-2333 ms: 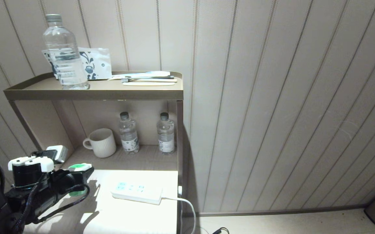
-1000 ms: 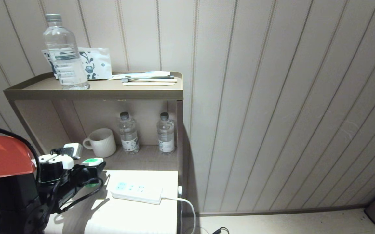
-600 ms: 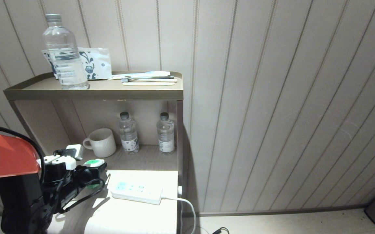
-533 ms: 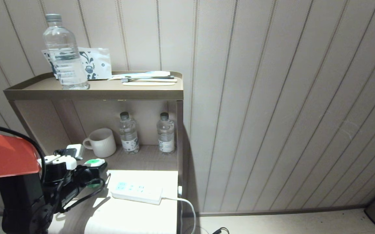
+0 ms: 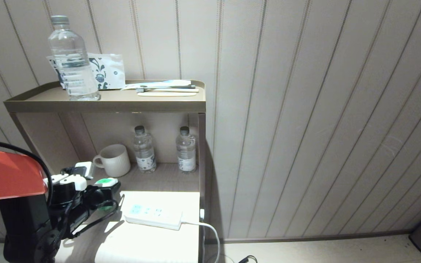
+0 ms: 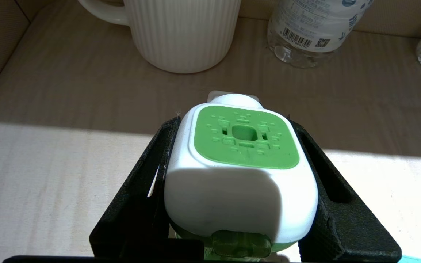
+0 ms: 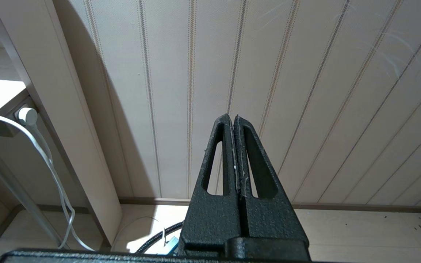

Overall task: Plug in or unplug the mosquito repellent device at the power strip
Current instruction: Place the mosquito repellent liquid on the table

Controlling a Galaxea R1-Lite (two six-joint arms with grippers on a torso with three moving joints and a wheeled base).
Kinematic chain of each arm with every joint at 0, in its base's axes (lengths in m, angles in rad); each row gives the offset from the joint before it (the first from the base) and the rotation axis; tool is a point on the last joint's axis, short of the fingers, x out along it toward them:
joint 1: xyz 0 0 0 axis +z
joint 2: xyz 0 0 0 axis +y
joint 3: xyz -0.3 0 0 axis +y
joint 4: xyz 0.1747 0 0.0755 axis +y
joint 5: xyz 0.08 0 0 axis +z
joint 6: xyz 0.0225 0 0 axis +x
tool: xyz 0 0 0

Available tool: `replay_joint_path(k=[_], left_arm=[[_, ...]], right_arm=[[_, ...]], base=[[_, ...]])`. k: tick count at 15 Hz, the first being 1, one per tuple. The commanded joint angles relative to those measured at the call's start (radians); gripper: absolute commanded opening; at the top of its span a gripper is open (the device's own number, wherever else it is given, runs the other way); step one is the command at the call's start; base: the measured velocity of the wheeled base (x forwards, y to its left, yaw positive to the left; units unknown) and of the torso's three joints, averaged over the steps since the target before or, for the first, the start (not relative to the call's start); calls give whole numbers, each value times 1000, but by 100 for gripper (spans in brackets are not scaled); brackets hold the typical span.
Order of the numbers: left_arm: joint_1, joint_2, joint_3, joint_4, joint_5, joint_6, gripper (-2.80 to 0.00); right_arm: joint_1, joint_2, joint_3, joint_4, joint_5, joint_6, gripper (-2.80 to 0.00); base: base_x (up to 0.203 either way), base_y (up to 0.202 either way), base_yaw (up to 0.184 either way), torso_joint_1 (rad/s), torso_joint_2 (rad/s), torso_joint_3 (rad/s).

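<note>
Left hand (image 6: 241,182) clamped on repellent device (image 6: 241,171), held above counter (image 5: 152,241), just left of power strip (image 5: 153,215), apart from it. Mug (image 5: 114,160) and two bottles (image 5: 144,149) behind. Right hand (image 7: 234,120) parked, fingers together, facing wall.

3 water bottles (image 5: 72,58), 1 mug (image 5: 114,160), 1 mosquito repellent device (image 6: 241,171), 1 power strip (image 5: 153,216), 1 patterned packet (image 5: 108,71), 2 claws (image 6: 239,204).

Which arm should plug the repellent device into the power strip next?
Left. The left gripper already holds the mosquito repellent device beside the power strip; the right gripper is shut, facing the wall.
</note>
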Motion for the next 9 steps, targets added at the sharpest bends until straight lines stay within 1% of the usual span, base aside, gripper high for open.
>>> replay_joint_path(k=[1, 2, 3, 9], left_arm=[[-3, 3, -1, -11, 9, -1, -280], [-6, 4, -1, -11, 17, -1, -280], [-13, 5, 2, -11, 22, -1, 0], [-21, -29, 24, -11, 24, -2, 0]], right_arm=[[0, 0, 0, 0, 0, 0, -280], [0, 0, 0, 0, 0, -1, -280], [0, 0, 0, 0, 0, -1, -280], [0, 0, 0, 0, 0, -2, -280]], base=[[0, 0, 0, 0, 0, 0], [0, 0, 0, 0, 0, 0], [0, 0, 0, 0, 0, 0], [0, 0, 0, 0, 0, 0]])
